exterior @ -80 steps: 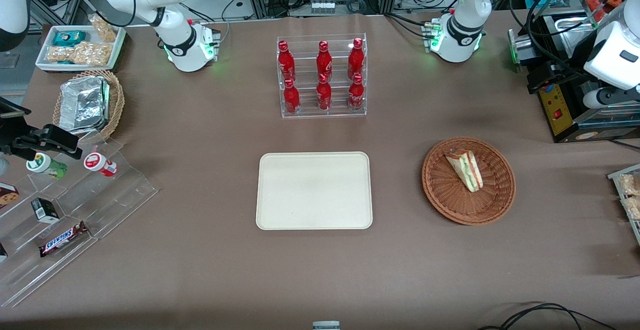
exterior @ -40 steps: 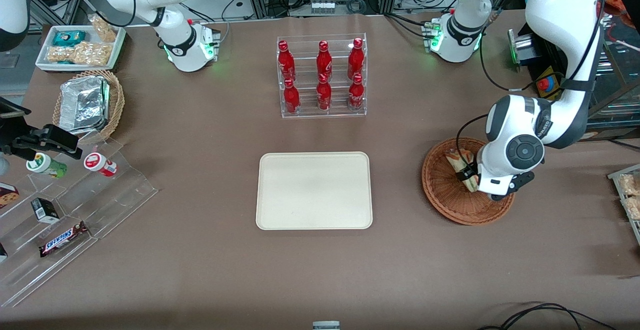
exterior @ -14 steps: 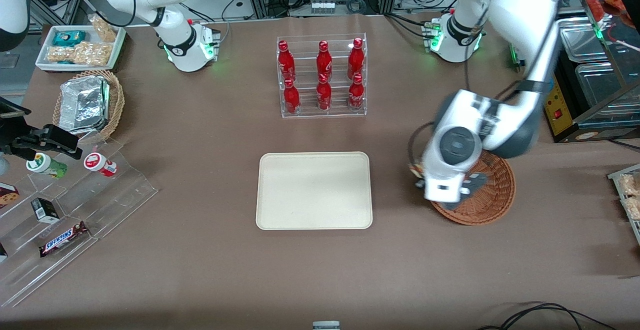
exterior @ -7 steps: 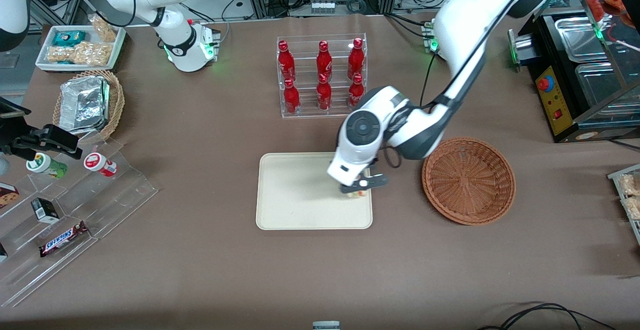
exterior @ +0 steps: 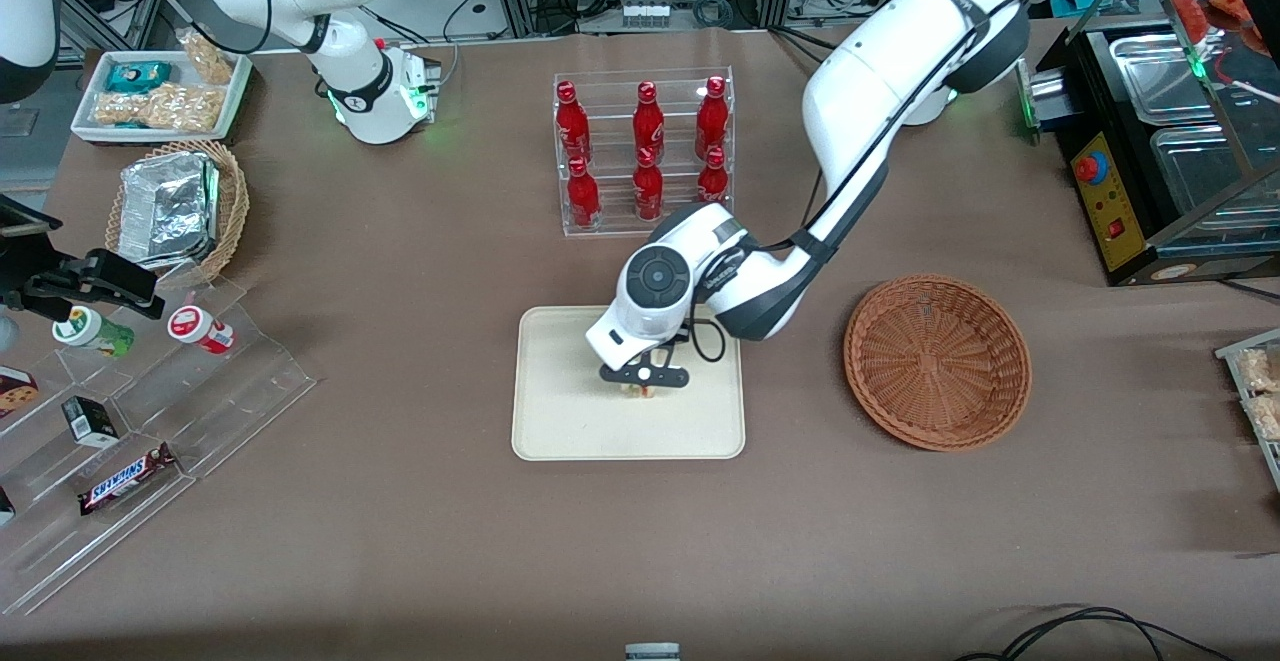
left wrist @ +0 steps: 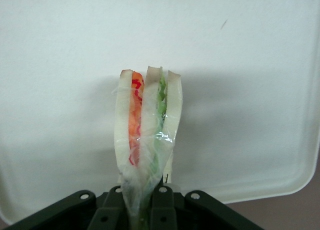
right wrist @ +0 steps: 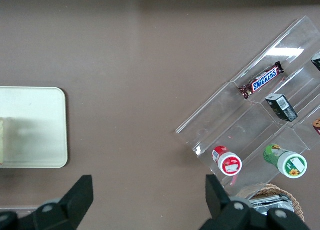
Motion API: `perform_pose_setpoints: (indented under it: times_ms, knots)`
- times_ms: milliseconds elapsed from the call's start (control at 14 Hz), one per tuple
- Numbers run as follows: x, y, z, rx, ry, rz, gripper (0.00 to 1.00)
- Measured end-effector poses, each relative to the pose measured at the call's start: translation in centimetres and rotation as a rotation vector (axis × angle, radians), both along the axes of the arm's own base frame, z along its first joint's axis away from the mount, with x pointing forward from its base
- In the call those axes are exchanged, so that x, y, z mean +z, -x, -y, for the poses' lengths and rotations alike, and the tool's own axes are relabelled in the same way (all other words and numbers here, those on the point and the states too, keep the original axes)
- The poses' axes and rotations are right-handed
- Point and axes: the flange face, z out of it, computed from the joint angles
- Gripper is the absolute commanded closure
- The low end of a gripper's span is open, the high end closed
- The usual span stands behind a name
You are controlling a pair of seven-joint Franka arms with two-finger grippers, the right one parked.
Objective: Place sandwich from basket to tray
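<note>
On the brown desk (exterior: 400, 501), the cream tray (exterior: 560, 421) at the frame's centre lies directly below the end effector (exterior: 640, 388), which is closed on the sandwich (left wrist: 146, 140), its long axis pointing down at the tray, while the basket (exterior: 937, 362) at centre right holds nothing.

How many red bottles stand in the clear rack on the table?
6. In the clear rack, three red bottles fill the upper step and three the lower step. The gripper holds the sandwich over the tray, nearer the camera.
</note>
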Motion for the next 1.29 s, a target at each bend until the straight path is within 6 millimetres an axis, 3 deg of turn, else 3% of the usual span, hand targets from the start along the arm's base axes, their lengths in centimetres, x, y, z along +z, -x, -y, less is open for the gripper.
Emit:
perform_pose_setpoints:
  times_ms: [214, 286, 357, 786, 929, 1000, 1143, 1286]
  knots:
    - [-1.0, -0.4, 0.9, 0.027, -0.016, 0.026, 0.79]
    - [-1.3, -0.4, 1.1, 0.034, -0.026, 0.036, 0.59]
    - [-1.3, -0.4, 1.2, 0.039, -0.03, 0.043, 0.01]
    - [1.0, -2.2, 0.9, 0.121, -0.006, 0.098, 0.0]
    - [5.6, -4.0, -1.1, 0.155, -0.04, 0.124, 0.0]
    - [9.7, -5.1, -2.9, 0.187, -0.047, 0.13, 0.0]
    - [18.6, -6.6, -8.1, 0.251, -0.04, 0.108, 0.0]
    - [26.0, -6.8, -14.4, 0.249, -0.037, 0.043, 0.0]
